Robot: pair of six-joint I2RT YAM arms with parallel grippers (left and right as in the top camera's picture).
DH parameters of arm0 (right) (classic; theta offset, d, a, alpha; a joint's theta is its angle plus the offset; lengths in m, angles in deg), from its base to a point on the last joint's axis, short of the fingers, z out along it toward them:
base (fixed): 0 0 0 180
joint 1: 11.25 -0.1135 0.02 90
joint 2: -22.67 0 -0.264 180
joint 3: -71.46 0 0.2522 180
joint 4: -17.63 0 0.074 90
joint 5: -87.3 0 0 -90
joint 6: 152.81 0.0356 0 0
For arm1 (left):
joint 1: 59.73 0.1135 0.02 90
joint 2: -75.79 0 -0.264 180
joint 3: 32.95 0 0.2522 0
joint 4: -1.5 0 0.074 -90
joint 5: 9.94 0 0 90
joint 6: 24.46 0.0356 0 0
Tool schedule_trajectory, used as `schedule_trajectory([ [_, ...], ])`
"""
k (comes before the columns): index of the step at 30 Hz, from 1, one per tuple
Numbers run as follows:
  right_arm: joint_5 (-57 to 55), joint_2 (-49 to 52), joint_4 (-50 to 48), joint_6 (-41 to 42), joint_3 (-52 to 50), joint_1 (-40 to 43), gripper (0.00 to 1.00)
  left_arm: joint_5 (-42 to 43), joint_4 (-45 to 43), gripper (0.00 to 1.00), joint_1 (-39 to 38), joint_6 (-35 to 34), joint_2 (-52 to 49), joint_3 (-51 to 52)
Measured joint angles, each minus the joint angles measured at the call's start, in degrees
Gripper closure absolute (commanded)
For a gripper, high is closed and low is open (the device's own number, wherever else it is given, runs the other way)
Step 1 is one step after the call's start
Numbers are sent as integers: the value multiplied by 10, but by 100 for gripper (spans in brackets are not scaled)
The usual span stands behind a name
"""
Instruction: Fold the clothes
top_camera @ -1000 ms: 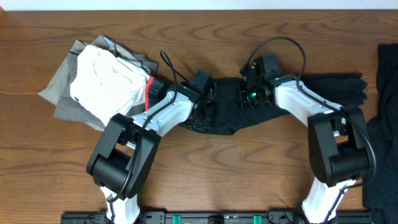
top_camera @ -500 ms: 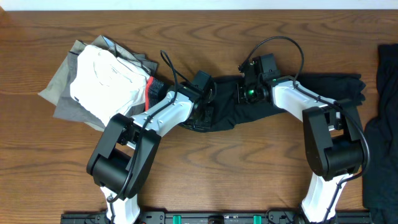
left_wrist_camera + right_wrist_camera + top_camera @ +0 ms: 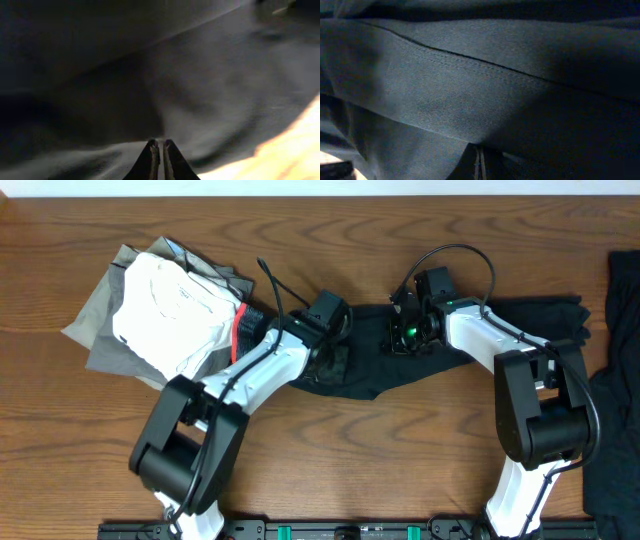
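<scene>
Mid-fold, the left gripper point(image 3: 159, 150) and right gripper point(image 3: 480, 161) both pinch the black leggings point(image 3: 375, 370); next they likely need lifting evenly together.

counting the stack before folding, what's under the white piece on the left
Grey cloth sticks out from under the white piece along its left and upper sides, and a coral-red strip shows at its right edge. How many layers lie beneath is covered.

A brown wooden table point(image 3: 330, 220) with wavy, dark grain fills the overhead view. A thin pale strip point(image 3: 300, 185) runs along its far edge. Along the near edge lies a black rail point(image 3: 400, 530) with small green clips point(image 3: 285, 532).
</scene>
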Motion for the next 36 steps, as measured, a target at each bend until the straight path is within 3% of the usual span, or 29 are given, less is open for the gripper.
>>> schedule_trajectory([
  [13,-2,-11,1,-10,-9,0,96,34,-82,92,-62,-43,-5,-1],
  [23,-11,-12,-43,21,-13,3,94,34,-82,93,-90,-60,-62,-1],
  [36,-87,-12,-146,62,-14,3,90,39,-71,93,-91,-64,-63,-2],
])
